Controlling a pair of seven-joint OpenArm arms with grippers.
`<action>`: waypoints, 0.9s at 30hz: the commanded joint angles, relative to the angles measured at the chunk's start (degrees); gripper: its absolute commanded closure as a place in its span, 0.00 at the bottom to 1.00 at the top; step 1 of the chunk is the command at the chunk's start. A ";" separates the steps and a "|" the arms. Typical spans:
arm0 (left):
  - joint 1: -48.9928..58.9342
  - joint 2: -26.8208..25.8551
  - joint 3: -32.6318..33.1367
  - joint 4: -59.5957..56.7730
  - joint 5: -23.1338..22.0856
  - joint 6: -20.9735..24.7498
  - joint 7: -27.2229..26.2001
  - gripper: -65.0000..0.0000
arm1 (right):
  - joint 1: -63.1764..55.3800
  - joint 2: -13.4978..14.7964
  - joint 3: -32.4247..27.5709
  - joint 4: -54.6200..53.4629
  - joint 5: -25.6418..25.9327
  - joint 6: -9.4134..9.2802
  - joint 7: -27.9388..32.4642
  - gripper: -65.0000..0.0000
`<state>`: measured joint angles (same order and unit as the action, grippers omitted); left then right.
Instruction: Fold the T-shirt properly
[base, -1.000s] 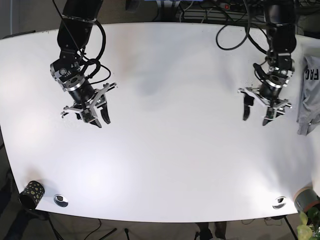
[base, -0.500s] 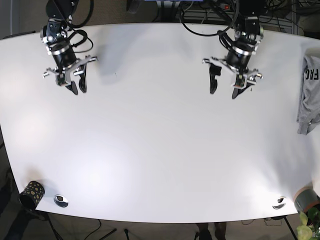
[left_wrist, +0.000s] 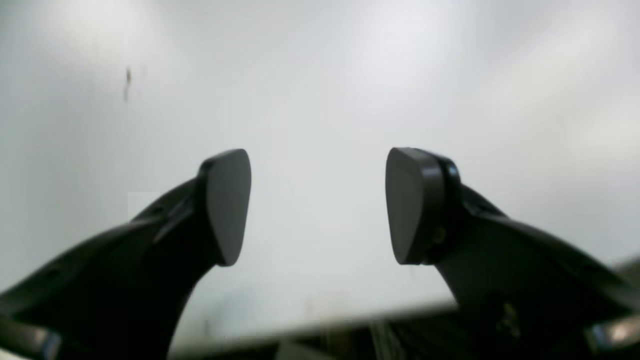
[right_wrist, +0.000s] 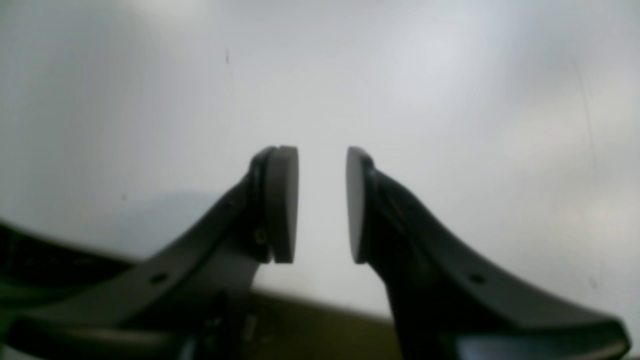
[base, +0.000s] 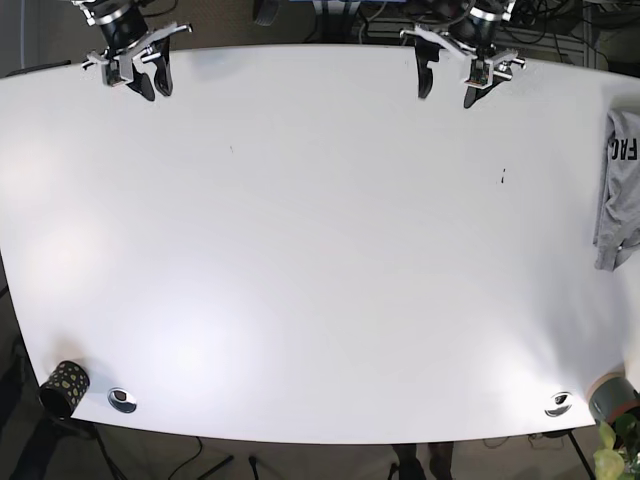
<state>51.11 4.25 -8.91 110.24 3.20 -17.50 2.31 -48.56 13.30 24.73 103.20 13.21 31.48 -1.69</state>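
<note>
A grey T-shirt (base: 618, 190) with dark lettering lies bunched at the table's right edge, partly cut off by the frame. My left gripper (base: 447, 88) hovers at the table's far edge, right of centre, jaws open and empty; in the left wrist view (left_wrist: 317, 205) only bare white table lies between its fingers. My right gripper (base: 155, 82) is at the far left edge, jaws a little apart and empty, as the right wrist view (right_wrist: 321, 205) shows. Both are far from the shirt.
The white table (base: 320, 260) fills the base view. A dark patterned cup (base: 62, 388) stands at the near left corner. Two round metal inserts (base: 122, 400) (base: 558, 405) sit near the front edge. A grey pot with a plant (base: 612, 400) is at the near right corner.
Both arms have drawn back from the middle of the table to its far edge. The shirt has not moved.
</note>
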 joint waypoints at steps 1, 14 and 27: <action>3.61 0.36 -0.02 1.28 -0.61 -0.13 -1.21 0.41 | -3.97 0.19 0.02 2.17 1.78 0.73 1.83 0.76; 16.71 2.39 -0.37 -2.85 -3.51 -0.13 -1.21 0.41 | -16.72 0.46 -5.61 -1.53 1.42 0.82 1.65 0.76; 1.59 -1.75 -4.85 -31.16 -4.56 -0.13 -1.29 0.41 | -4.76 0.63 -11.68 -25.26 -4.03 0.65 1.74 0.76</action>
<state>52.16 2.98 -13.21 81.80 -1.21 -17.93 0.99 -52.40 13.50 12.91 80.38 9.52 31.59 -0.10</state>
